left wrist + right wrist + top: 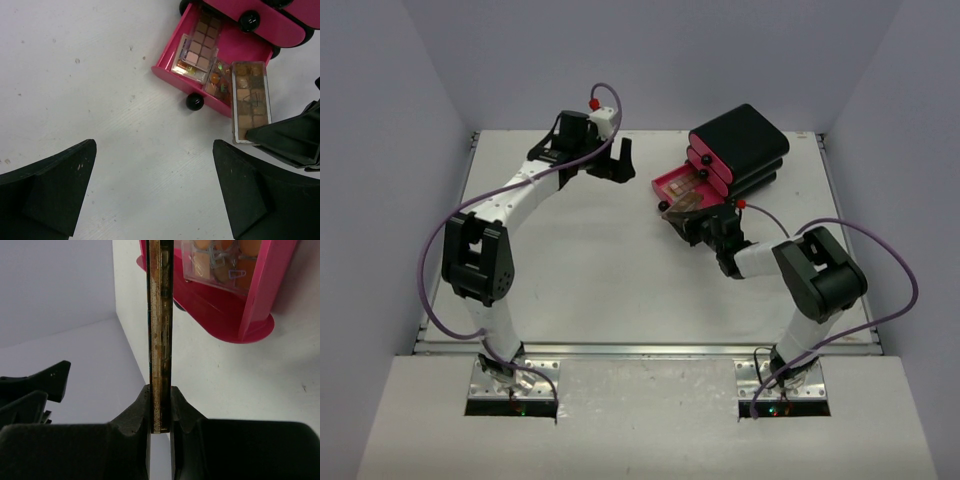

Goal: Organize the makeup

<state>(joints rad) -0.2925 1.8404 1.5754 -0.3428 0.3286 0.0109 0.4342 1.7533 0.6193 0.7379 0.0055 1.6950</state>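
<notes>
My right gripper (161,400) is shut on a tan eyeshadow palette (160,330), held edge-on at the front rim of the open pink drawer (235,315). In the left wrist view that palette (251,102) lies flat across the drawer's front edge (170,75), with the right gripper's fingers (285,137) at its near end. Three more palettes lie in the drawer: a pink-tan one (199,47) on top of another clear-cased one, and a small clear orange one (218,82). In the top view the right gripper (698,215) is at the drawer (672,183). My left gripper (155,190) is open and empty above bare table; it also shows at the back (610,160).
The black box (740,145) with pink drawers stands at the back right. Black drawer knobs (194,102) stick out toward the table. The table's far edge and the white walls are close behind the left gripper.
</notes>
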